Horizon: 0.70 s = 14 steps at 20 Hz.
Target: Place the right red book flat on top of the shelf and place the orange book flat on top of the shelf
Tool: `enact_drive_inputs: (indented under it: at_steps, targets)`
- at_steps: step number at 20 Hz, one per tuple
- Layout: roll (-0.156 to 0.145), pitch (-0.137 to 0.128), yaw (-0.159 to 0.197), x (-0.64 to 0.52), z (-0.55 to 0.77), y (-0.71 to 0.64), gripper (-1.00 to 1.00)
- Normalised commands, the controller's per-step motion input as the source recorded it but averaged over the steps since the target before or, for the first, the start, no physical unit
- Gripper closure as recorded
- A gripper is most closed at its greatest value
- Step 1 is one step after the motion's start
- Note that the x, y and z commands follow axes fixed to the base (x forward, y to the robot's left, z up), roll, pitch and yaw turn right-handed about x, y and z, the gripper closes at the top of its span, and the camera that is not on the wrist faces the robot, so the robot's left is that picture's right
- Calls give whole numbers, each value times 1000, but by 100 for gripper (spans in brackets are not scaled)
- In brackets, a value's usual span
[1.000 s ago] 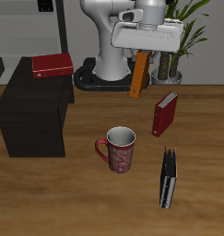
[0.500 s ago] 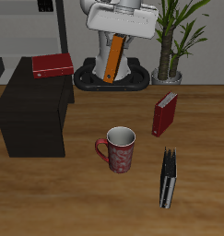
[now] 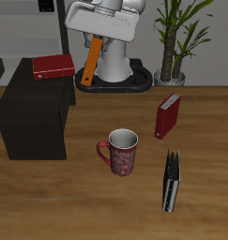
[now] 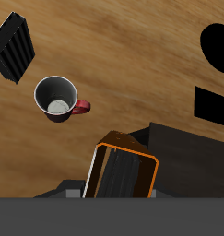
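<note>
My gripper (image 3: 95, 37) is shut on the orange book (image 3: 91, 64), which hangs tilted in the air above the table's back, beside the robot's base. The book also shows close up in the wrist view (image 4: 123, 171). The left red book (image 3: 53, 67) lies flat on the back part of the shelf's top. The shelf (image 3: 31, 120) is a low black-brown cabinet; it also shows in the wrist view (image 4: 185, 159), beside the held book. The orange book is off to the side of the shelf and higher than its top.
The other red book (image 3: 167, 116) stands upright farther along the table. A red patterned mug (image 3: 120, 151) stands mid-table and shows in the wrist view (image 4: 56, 98). A black-and-white book (image 3: 171, 181) stands near the front edge. A potted plant (image 3: 174, 42) is at the back.
My gripper has carried the orange book across the back of the table, from near the plant, past the robot's base, toward the shelf. Nothing else has moved.
</note>
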Motion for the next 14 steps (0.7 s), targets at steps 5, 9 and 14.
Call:
enact_drive_inputs:
  at_steps: [5,9,14]
  targets:
    - [-92,27,22,198,185,-357,100]
    - [-61,53,-41,344,62,-329,100]
    - [8,32,-39,334,8,-178,100]
